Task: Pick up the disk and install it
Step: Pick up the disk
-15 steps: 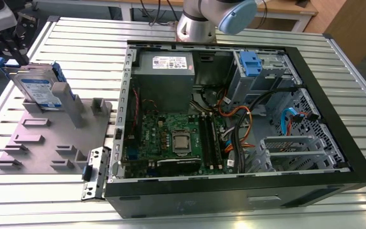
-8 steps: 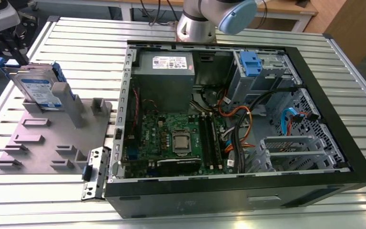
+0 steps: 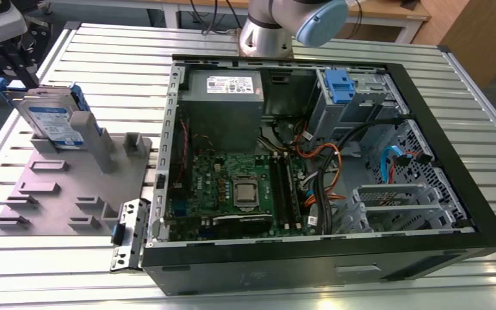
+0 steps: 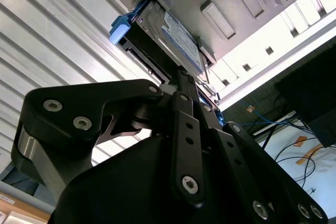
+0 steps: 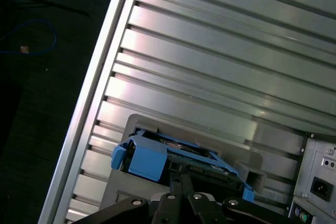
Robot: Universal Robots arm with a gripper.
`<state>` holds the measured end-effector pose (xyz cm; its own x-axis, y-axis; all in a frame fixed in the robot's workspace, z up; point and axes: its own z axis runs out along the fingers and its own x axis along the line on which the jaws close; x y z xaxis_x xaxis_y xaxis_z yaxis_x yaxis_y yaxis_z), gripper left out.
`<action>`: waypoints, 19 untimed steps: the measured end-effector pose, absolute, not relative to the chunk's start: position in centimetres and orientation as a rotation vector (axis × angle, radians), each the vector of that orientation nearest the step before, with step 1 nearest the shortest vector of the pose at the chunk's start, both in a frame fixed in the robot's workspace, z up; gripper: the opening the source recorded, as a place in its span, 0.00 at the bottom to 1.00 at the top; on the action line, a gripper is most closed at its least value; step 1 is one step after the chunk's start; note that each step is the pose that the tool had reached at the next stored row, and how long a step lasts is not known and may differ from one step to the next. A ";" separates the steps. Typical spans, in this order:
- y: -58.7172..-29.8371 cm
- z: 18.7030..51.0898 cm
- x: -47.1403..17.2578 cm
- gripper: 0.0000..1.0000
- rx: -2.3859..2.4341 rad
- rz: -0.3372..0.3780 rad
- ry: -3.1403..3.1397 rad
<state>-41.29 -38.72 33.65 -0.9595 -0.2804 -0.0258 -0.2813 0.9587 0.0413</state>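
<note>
The black gripper (image 3: pixel 21 79) sits at the top edge of the silver hard drive in blue rails (image 3: pixel 51 121), which stands upright in a grey slotted holder (image 3: pixel 67 194) just below it. Whether it has hold, I cannot tell. A good grasp likely wants to be centred and square to the slot. Well away, the open black computer case (image 3: pixel 317 258) holds a green motherboard (image 3: pixel 230 187), cables and a blue bracket (image 3: pixel 338 87).

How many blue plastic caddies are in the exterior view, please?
2: one caddy framing the disk in the fixture at the exterior view's left; another caddy in the computer case's drive bay. More may be hidden.
</note>
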 end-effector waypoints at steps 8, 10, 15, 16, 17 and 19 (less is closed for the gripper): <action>-38.7 33.6 -41.3 0.11 -0.446 0.070 3.089; -38.7 33.6 -41.3 0.11 -0.456 0.070 3.088; -38.7 33.6 -41.3 0.11 -0.496 0.070 3.082; -38.7 33.6 -41.3 0.11 -0.497 0.070 3.082; -38.7 33.6 -41.3 0.11 -0.497 0.070 3.082; -38.7 33.6 -41.3 0.11 -0.497 0.070 3.082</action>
